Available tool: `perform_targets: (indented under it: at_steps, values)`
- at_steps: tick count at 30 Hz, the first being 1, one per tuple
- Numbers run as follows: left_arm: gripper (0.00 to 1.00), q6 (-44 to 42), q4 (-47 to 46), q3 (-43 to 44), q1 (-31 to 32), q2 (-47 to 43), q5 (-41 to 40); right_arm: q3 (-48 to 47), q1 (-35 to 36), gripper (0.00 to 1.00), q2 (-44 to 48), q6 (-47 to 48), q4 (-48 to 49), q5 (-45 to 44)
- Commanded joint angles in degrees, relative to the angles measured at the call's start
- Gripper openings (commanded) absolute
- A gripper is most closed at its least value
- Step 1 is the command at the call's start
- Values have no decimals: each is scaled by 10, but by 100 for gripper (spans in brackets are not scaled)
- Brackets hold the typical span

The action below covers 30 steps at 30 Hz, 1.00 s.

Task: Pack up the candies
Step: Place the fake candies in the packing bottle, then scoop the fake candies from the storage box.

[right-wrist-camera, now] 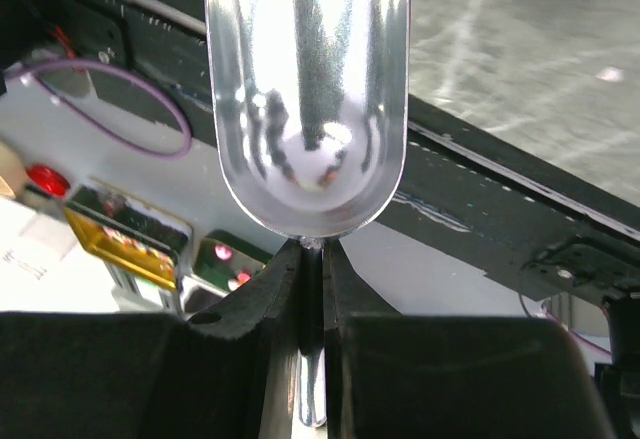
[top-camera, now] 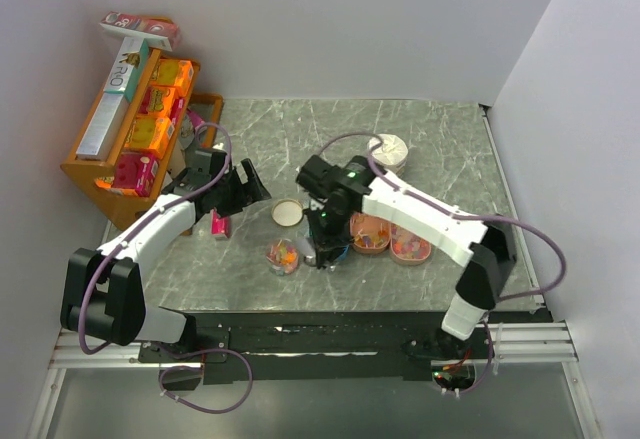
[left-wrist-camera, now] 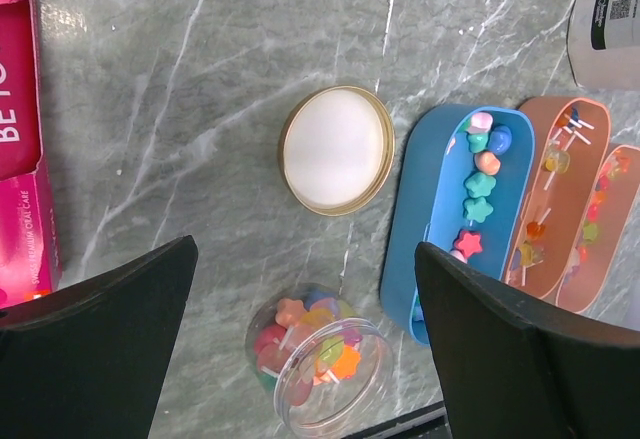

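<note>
The candies are small star and round sweets in mixed colours. Some fill a clear jar (left-wrist-camera: 318, 359) standing open on the table, also seen in the top view (top-camera: 283, 256). Others lie in a blue tray (left-wrist-camera: 478, 184) and in orange trays (left-wrist-camera: 560, 194). My left gripper (left-wrist-camera: 305, 249) is open and empty to the left of the jar and its gold-rimmed lid (left-wrist-camera: 336, 149). My right gripper (right-wrist-camera: 312, 269) is shut on the thin handle of a shiny metal scoop (right-wrist-camera: 305, 99). In the top view it (top-camera: 325, 246) hangs just right of the jar. I see no candy in the scoop.
A pink packet (left-wrist-camera: 25, 159) lies left of the lid. A white tub (top-camera: 390, 149) stands at the back. A wooden shelf (top-camera: 85, 174) with orange boxes stands at the far left. Orange trays (top-camera: 392, 240) sit right of my right gripper. The table's near edge (top-camera: 350, 304) is close.
</note>
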<state>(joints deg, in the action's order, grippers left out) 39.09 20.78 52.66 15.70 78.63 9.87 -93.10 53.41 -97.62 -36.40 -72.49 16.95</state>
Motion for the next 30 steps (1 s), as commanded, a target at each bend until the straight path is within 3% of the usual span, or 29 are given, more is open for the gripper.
perform_targets:
  at_steps: [1,10,19,30]
  values:
    - [96,14,-19,-5,-3,-1,18,41,-41,0,88,-21,-24,-64]
    - [97,17,-26,-7,-2,-4,23,146,-172,0,167,-6,-78,-205]
    - [96,14,-21,-6,-2,-8,20,213,-280,0,205,35,-78,-236]
    - [96,14,-21,-5,-2,-8,23,273,-334,0,214,132,-49,-190]
